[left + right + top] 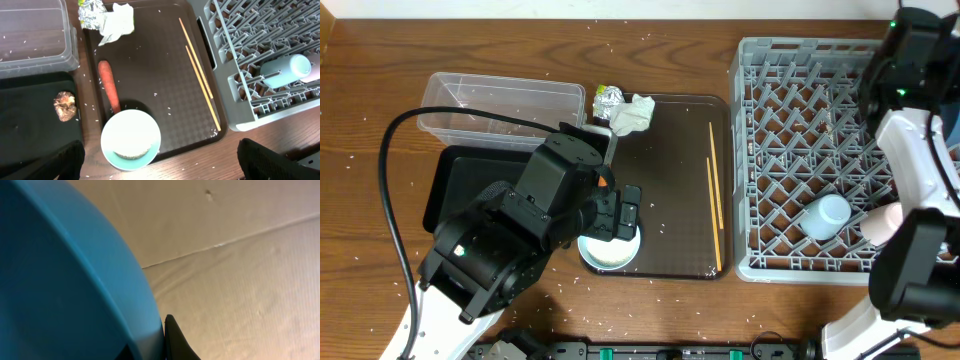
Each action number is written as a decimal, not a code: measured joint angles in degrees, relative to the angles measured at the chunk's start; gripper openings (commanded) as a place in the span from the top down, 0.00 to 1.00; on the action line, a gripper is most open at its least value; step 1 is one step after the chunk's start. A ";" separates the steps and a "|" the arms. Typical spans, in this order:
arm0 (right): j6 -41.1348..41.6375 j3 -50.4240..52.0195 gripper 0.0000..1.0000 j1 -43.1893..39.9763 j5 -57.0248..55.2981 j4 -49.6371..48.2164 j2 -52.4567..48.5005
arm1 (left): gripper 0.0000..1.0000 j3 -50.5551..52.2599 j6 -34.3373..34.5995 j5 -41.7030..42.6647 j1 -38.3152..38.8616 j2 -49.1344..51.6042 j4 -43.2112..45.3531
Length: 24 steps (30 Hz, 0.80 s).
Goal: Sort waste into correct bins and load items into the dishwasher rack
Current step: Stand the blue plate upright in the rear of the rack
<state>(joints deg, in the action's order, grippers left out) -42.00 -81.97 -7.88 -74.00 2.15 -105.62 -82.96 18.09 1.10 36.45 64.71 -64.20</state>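
My left gripper [160, 167] is open, its fingers wide apart, high above the white bowl [131, 140] holding rice at the brown tray's front edge. An orange carrot [108, 86] lies behind the bowl. Crumpled white paper [117, 22] and a yellow-green wrapper [91, 10] lie at the tray's far left corner. Two chopsticks [200, 75] lie on the tray's right side. A brown food lump [65, 106] sits in the black bin [30, 130]; the clear bin [500, 105] stands behind it. My right gripper [162, 340] is shut on the dark-blue plate [60, 280], over the rack [800, 150].
A light-blue cup [825, 215] and a pink cup [882, 222] lie in the rack's front right part. The brown tray [670, 170] sits between the bins and the rack. Rice grains are scattered over the wooden table [380, 90].
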 measured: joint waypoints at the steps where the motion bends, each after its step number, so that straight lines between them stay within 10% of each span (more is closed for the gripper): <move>1: -0.48 0.00 0.91 0.15 0.04 0.02 -0.66 | 0.02 0.00 0.02 0.02 0.00 0.00 0.00; 9: -2.01 -0.02 0.42 1.86 0.92 1.36 -1.51 | 0.02 0.00 0.00 0.02 0.00 0.00 -0.15; 24: -3.32 -0.04 0.16 14.71 3.61 7.76 -1.46 | 0.02 -0.02 0.00 0.00 0.00 0.00 -3.76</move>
<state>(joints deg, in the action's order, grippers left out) -45.32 -82.02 6.83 -70.39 9.91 -107.09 -82.98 18.09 1.10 36.45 64.71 -67.96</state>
